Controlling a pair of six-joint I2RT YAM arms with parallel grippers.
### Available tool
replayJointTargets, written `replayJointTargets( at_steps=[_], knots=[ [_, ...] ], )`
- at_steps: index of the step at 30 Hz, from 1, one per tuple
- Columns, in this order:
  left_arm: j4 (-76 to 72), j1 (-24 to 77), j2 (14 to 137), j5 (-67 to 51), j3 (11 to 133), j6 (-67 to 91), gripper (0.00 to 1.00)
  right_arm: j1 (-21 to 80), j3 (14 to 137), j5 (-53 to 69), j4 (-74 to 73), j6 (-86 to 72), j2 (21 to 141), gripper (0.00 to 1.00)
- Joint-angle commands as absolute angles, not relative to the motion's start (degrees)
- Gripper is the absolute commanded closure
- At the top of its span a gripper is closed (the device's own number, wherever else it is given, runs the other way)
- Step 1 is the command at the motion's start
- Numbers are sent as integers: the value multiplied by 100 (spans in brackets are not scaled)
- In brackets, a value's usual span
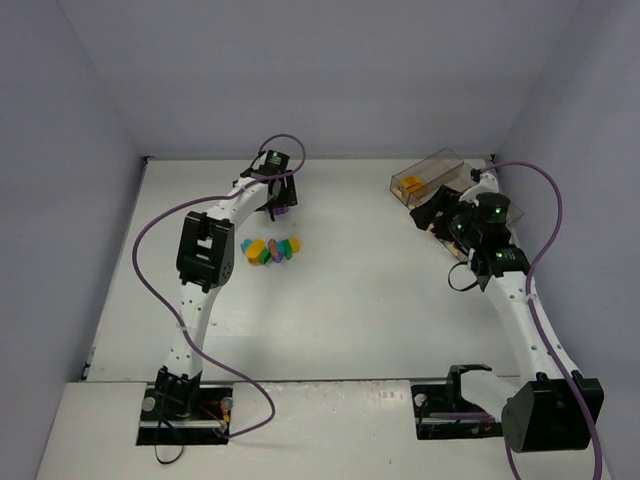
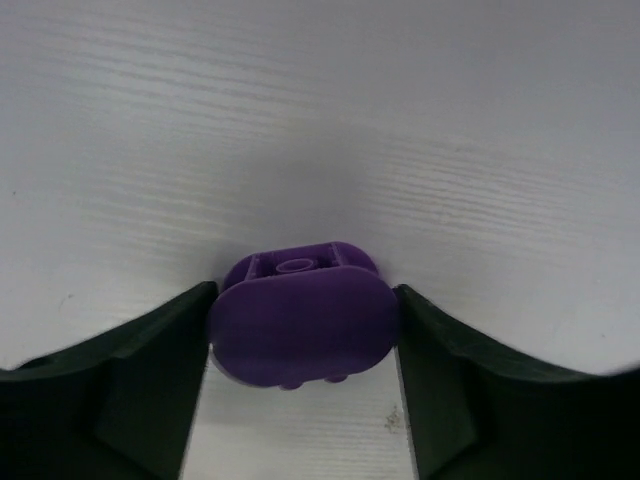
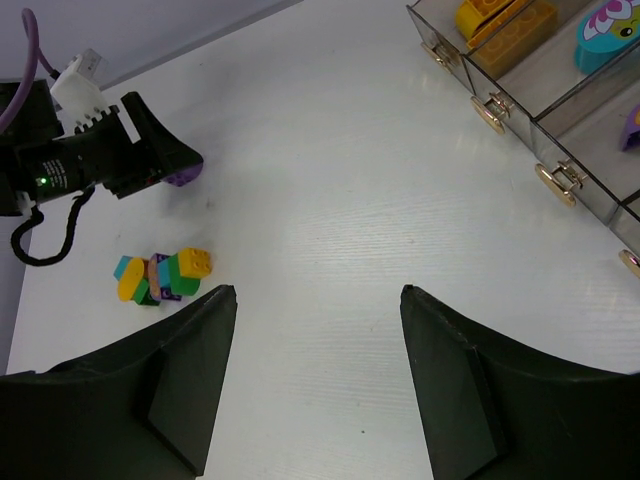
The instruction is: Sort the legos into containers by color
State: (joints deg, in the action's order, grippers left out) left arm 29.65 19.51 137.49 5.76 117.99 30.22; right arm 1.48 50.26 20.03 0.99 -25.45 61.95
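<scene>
My left gripper [image 1: 279, 208] is shut on a purple brick [image 2: 305, 322], held between both fingers close over the white table, behind the pile. The purple brick also shows in the right wrist view [image 3: 186, 176]. A small pile of legos [image 1: 270, 250], yellow, green, teal, orange and purple, lies mid-table left and shows in the right wrist view [image 3: 160, 277]. The clear brown containers [image 1: 428, 174] stand at the far right. Their bins [image 3: 520, 95] hold yellow-orange bricks [image 3: 500, 22], a teal brick [image 3: 605, 35] and a purple brick [image 3: 632, 125]. My right gripper [image 3: 318, 295] is open and empty, raised beside the containers.
Grey walls close the table at the back and both sides. The right arm [image 1: 480, 235] partly covers the near end of the containers. Purple cables loop beside both arms. White tabletop lies between the pile and the containers.
</scene>
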Motion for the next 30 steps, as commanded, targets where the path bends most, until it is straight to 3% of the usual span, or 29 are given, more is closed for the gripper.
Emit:
replayJointTargets(
  at_steps=[1,7,10,13,14,20,30],
  knots=[
    [2961,1977,13702,738,12173,3181,43,141,5027,2144,325,-2523,6100,37],
    [2656,2004,13168,809,11655,3007,89,149,5045,2223,308,-2470,6082,37],
    [2060,2082,12423,563,11024,2412,95,158,5141,2425,281,-2417,6135,37],
    [912,2179,11370,134,9882,1438,99,176,5308,2750,264,-2417,6249,37],
    [-522,2310,10059,-1182,8443,215,100,263,5587,3169,255,-2452,6449,37],
    [-1116,2495,8764,-2696,7261,-1211,100,764,6124,3629,229,-2566,6829,37],
    [-713,3084,7349,-3709,6329,-2608,100,1828,6846,4095,491,-2909,7488,36]
  ],
)
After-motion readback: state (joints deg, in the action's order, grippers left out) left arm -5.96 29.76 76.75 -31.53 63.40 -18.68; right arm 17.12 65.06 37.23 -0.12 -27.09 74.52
